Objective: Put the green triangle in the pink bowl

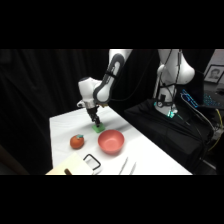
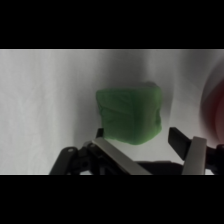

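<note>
Gripper [image 1: 97, 123] is seen low over the white table [image 1: 62, 125], right at the green triangle [image 1: 99, 128], which lies on the table just beside the pink bowl's [image 1: 111, 141] far rim, on the arm side. In wrist view the green triangle [image 2: 129, 114] is framed between the two fingers [image 2: 194, 152], w/ a gap visible on either side; jaws are held apart, approx. block-wide, nothing gripped. A sliver of the pink bowl [image 2: 216, 107] is caught at the wrist view's edge, near the block but not touching. A red-orange fruit [image 1: 77, 142] is seen beside the bowl, opposite side from the arm base. Metal tongs [image 1: 127, 165] lie on the near side of the bowl; a black loop-shaped obj. [image 1: 92, 161] rests nearby.
</note>
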Tool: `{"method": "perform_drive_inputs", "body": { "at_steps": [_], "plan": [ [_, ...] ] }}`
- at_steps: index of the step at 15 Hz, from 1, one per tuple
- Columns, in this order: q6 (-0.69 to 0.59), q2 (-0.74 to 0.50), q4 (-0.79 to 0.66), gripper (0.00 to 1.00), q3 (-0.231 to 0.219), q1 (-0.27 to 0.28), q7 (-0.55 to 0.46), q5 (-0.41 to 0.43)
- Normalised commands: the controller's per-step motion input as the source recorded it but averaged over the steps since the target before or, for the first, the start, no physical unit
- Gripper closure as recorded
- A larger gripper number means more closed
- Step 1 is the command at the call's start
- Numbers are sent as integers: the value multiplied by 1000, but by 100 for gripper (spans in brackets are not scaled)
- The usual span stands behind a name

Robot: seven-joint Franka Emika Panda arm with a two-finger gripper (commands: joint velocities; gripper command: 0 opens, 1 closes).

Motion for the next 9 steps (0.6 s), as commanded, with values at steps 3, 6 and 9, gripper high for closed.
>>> {"method": "perform_drive_inputs", "body": {
  "at_steps": [3,6,9],
  "plan": [
    [169,40,-4,0,105,-124,-143,17],
    [161,7,-49,0,93,-142,-167,12],
    [167,-16,-74,0,103,-136,-171,22]
  ]
}}
